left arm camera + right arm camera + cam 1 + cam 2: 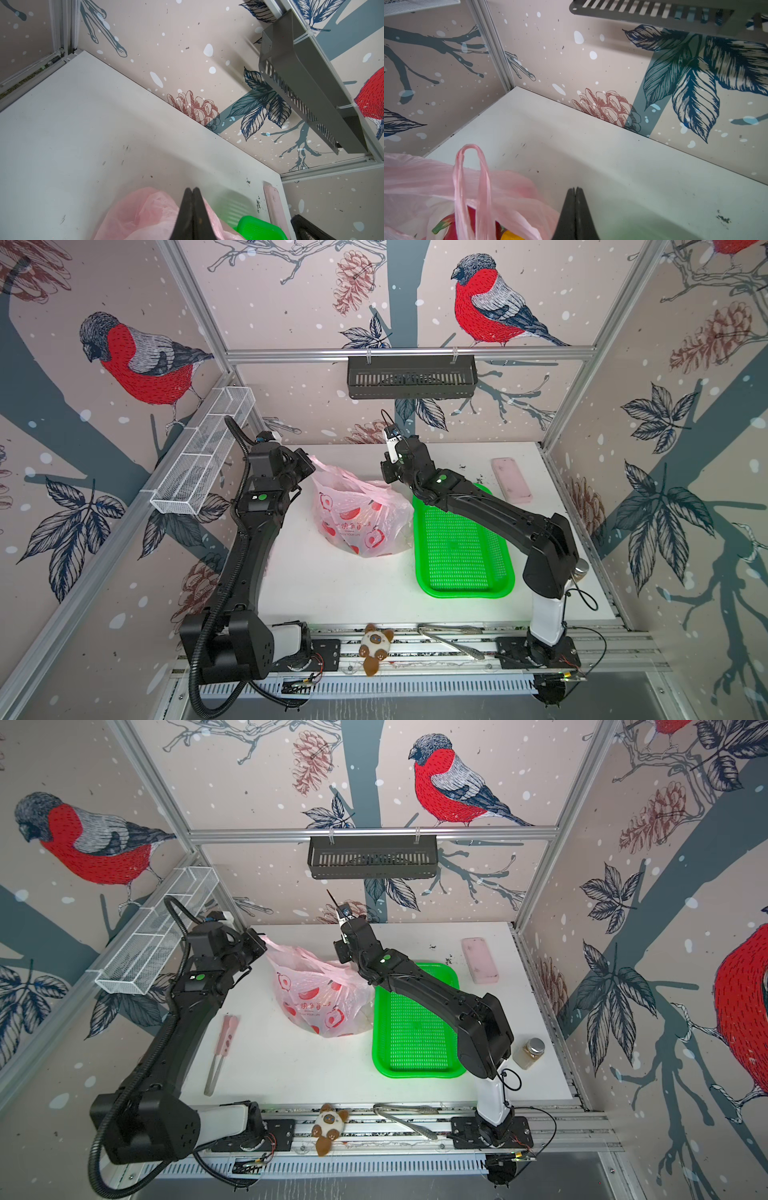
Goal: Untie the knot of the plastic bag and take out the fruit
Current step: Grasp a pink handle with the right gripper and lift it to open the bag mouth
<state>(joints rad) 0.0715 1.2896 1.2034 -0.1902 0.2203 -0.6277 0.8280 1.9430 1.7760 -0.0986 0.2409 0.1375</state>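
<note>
Right wrist view: right hand (575, 189) pressed fully shut at the rim of the thin translucent pale pink plastic bag with red apple prints (415, 176). Film pinched between its fingers or not: cannot tell. Close by, one pink loop handle (458, 182) standing free, with a magenta dragon fruit (448, 222) and a yellow round fruit (508, 235) showing in the mouth below. No knot made out in any view. Same clamped-shut state for the left hand (192, 189), apparently on a corner of the bag's rim, judging by the film drawn up in a peak to it in both top views. Bag standing mid-way across the white surface (332, 589), just beside the bright green perforated plastic basket (461, 543) on its right.

Likely trouble:
- tearing the thin film by pulling both ways at once
- tipping the bag forward and spilling round fruit toward the aluminium front rail (415, 639)
- lifting by one side only, collapsing the mouth over the fruit

Tight behind, with the back wall near both hands. Open room in front of the bag, apart from a pink-handled utensil (224, 1044) lying near the left arm. Flat pink rectangular slab (511, 481) and small glass jar (530, 1052) well apart, near the right edge.
</note>
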